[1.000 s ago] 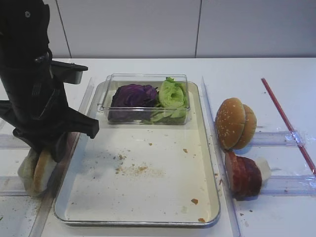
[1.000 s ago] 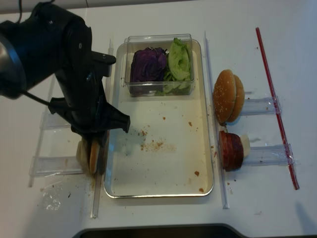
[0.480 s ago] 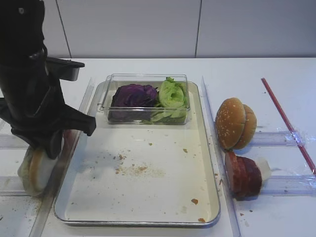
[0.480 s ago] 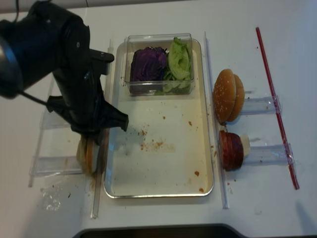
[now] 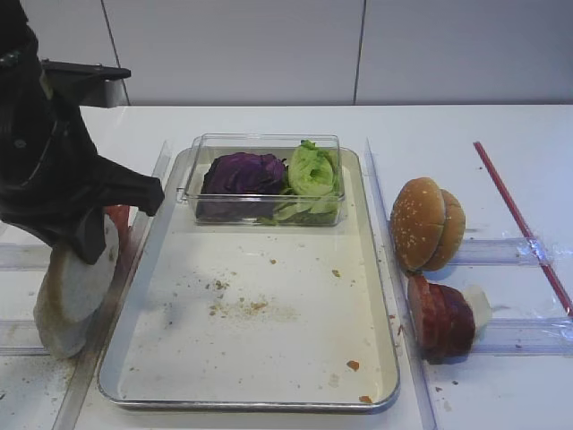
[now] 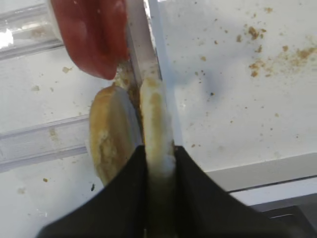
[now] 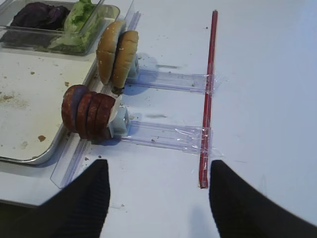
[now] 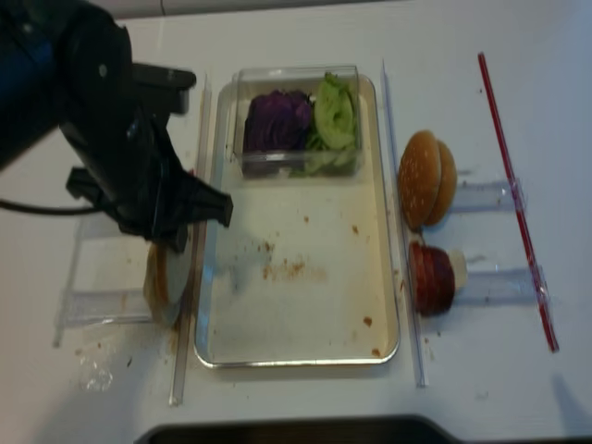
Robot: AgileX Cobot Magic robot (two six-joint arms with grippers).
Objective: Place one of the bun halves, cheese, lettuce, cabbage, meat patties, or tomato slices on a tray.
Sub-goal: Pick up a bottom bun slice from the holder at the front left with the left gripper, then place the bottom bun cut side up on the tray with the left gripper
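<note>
Bun half (image 6: 156, 126), pale and flat, stands on edge clamped between the two dark fingers of the left end effector (image 6: 159, 168), just off the left rim of the tray (image 5: 376, 296), over the counter (image 5: 501, 394) near its left edge. A second bun half (image 6: 110, 141) leans right beside it, not gripped as far as I can tell. Just beyond them, toward the counter's far edge, a pinkish-red tomato slice (image 6: 94, 34) sits in a clear plastic rack (image 6: 39, 148).

On the tray's far end stands a small clear box (image 5: 266, 179) holding the purple cabbage (image 5: 242, 175) and the green lettuce (image 5: 312, 175); the rest of the tray shows only crumbs (image 5: 237, 307). Off the tray's right rim, sesame bun tops (image 5: 427, 224) stand on edge in one rack and the dark meat patties (image 5: 441, 315) in another, nearer the front edge. A red strip (image 5: 519, 219) runs along the counter's right side.

To my eye the grasp is made and the lift is at hand. The next move calls for raising the bun clear of its neighbour and the rack, carrying it over the rim to the crumb-strewn middle, then laying it flat before letting go.

The right end effector (image 7: 156, 198) hangs over the counter near its right front corner, fingers spread wide with nothing between them.

No brand, label or writing is readable anywhere.
</note>
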